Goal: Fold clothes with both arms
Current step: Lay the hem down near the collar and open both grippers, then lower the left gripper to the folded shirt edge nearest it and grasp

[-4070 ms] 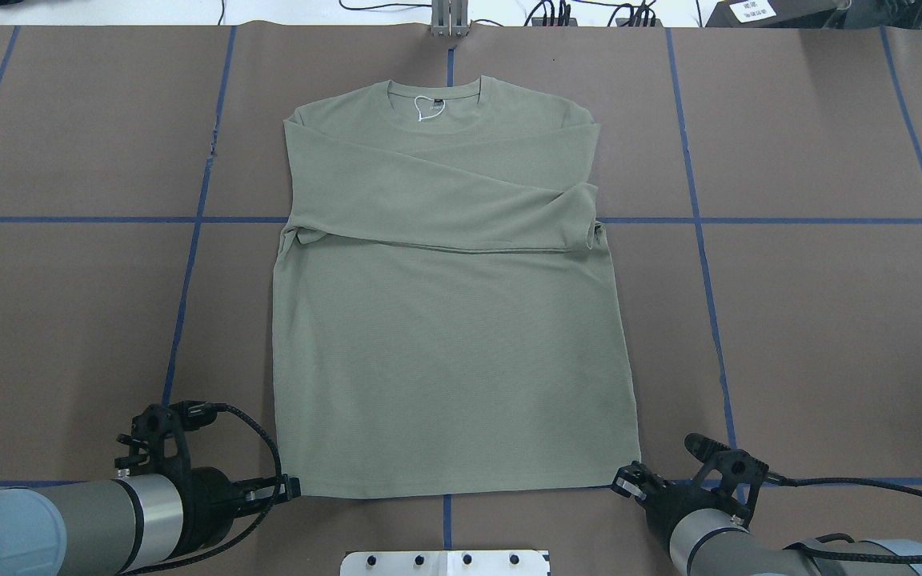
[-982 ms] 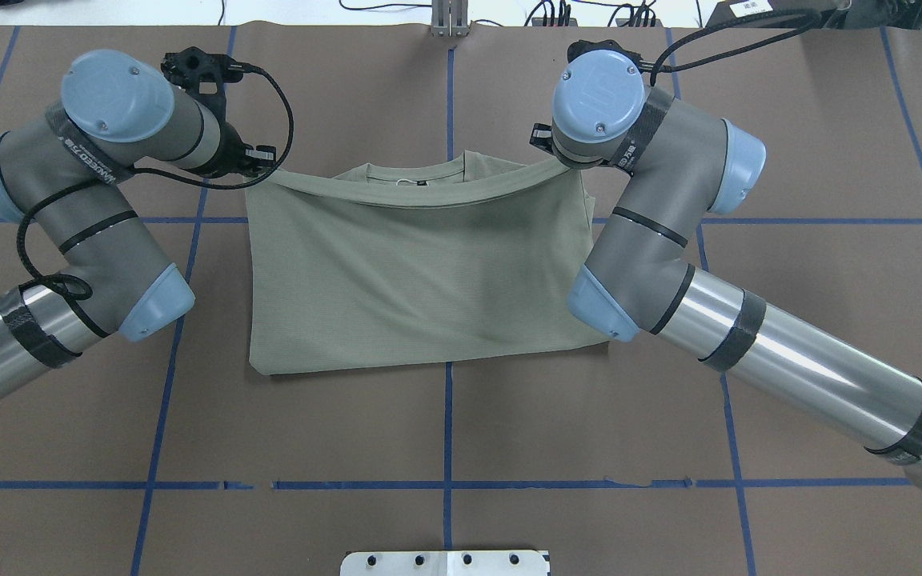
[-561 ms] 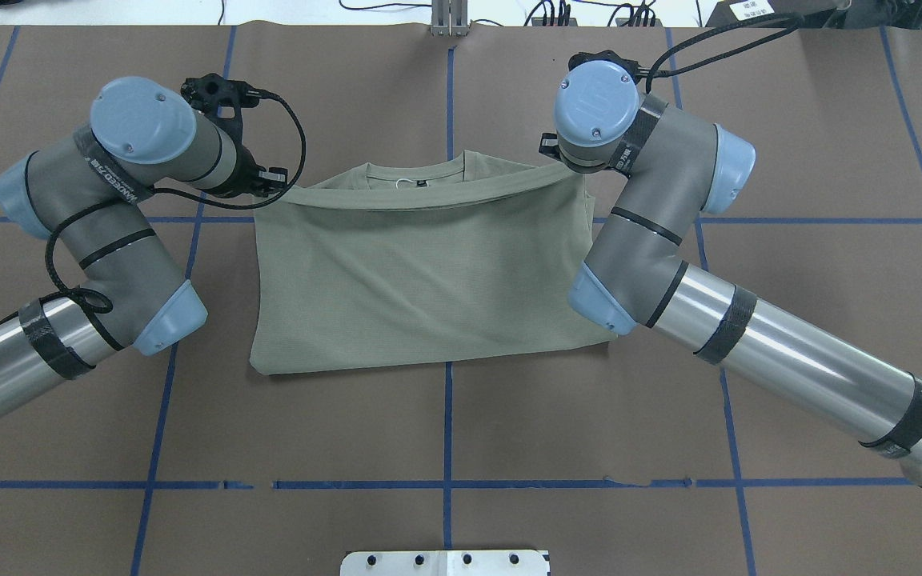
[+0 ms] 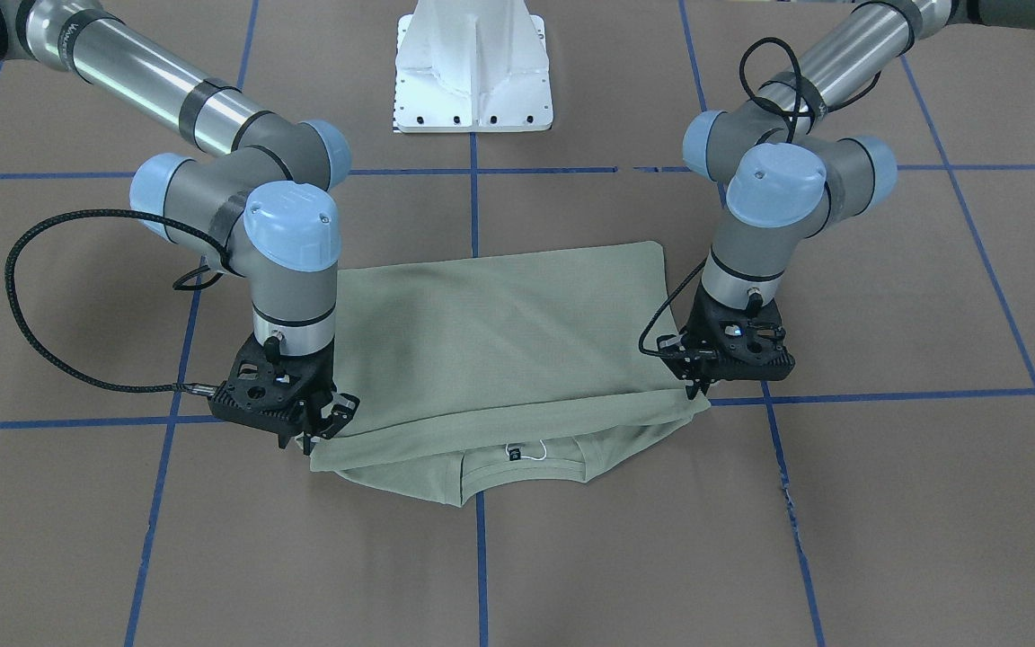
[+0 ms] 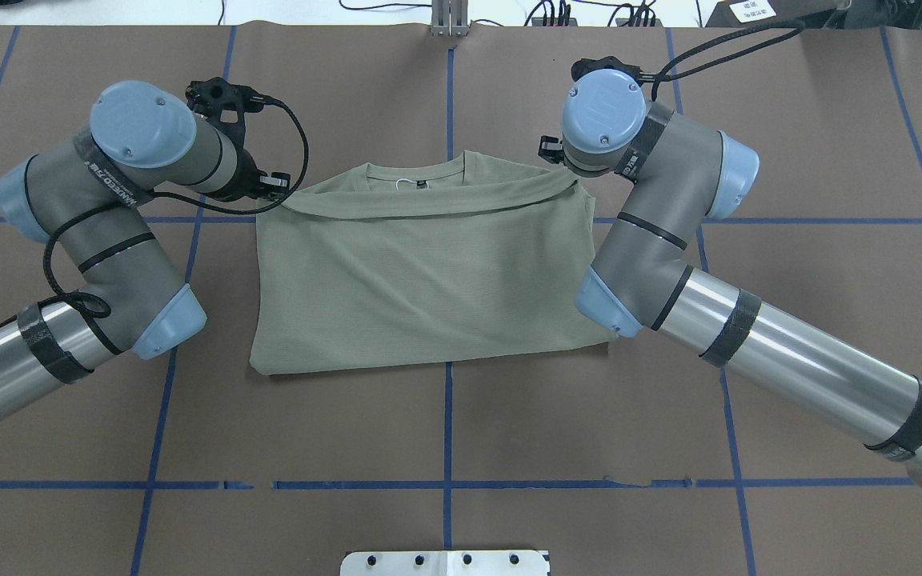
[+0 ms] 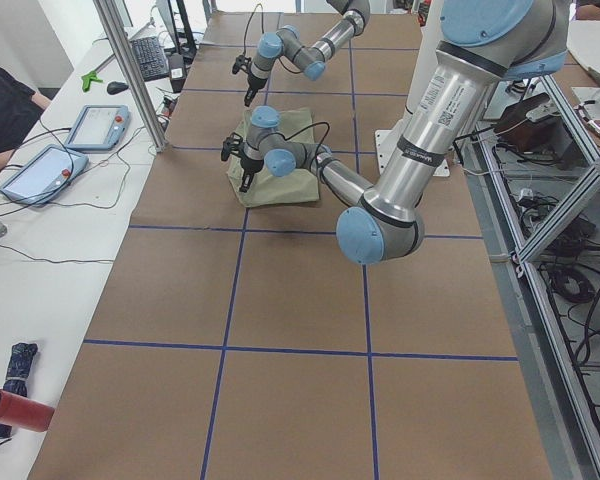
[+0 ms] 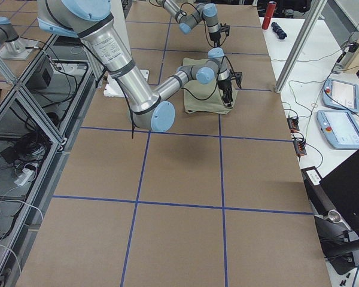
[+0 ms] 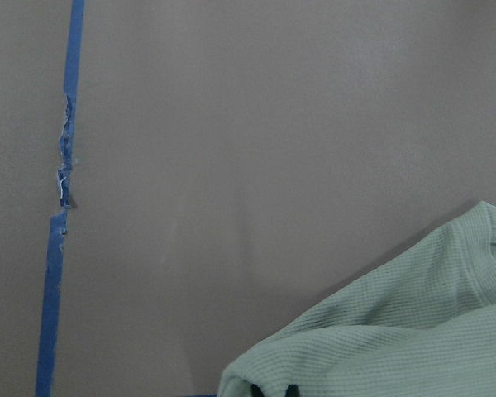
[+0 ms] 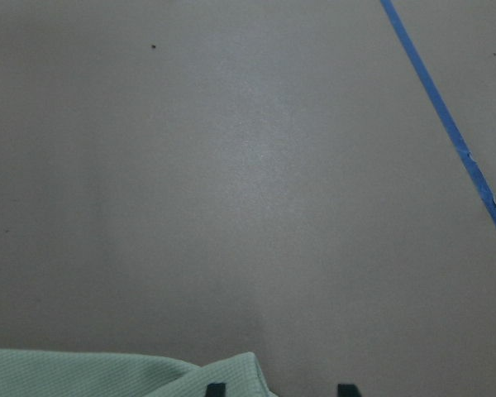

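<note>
— Where's the shirt (image 5: pixel 429 280)?
— Mid-table (image 5: pixel 309 432), folded in half, hem over collar (label (image 4: pixel 514 454) peeking out).
— Grippers?
— The left gripper (image 4: pixel 695 388) pinches a hem corner. The right gripper (image 4: pixel 320 427) gapes around the other.
— Nearby?
— A pedestal (image 4: pixel 473 72) at the robot's edge.

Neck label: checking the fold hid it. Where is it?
Front-facing view: neck label lies uncovered inside the collar, just past the shirt's folded hem, beside the centre tape line.

Brown tabletop (image 5: pixel 829 120) w/ blue tape grid (image 5: pixel 509 484).
</note>
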Robot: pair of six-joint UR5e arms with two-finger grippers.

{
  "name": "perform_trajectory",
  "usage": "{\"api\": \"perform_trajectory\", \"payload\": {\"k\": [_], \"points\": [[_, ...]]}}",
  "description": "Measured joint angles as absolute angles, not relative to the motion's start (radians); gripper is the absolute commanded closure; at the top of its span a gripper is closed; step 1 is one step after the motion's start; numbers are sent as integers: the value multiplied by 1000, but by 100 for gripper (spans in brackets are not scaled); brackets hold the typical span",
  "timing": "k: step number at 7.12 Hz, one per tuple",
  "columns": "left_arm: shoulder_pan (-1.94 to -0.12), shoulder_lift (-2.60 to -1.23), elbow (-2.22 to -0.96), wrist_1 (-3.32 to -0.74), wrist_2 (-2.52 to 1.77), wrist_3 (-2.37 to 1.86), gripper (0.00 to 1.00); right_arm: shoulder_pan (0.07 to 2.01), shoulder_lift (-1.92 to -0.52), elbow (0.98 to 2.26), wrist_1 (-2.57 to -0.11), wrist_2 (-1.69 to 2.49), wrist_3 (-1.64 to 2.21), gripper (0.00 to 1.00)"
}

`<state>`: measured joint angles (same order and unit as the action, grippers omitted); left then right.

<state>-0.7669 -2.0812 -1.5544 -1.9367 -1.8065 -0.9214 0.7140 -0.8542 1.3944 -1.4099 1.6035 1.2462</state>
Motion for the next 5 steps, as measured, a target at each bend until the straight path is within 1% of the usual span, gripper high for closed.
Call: {"api": "perform_trajectory", "payload": {"k": [1, 2, 4, 5], "points": [[-766, -2051, -1611, -1937, -1810, -898, 0, 724, -865, 1417, -1401, 1630, 1191, 0], [-758, -2004, -1689, -1944, -1814, -920, 0, 738, -894, 1467, -1398, 1666, 1144, 0], [-686, -1870, -1819, -2030, -1815, -1047, 1, 751, -938, 1542, -1396, 1703, 1107, 0], [-630, -1816, -1844, -2100, -1791, -1128, 8, 752, -945, 1555, -1396, 1708, 1103, 0]]}}
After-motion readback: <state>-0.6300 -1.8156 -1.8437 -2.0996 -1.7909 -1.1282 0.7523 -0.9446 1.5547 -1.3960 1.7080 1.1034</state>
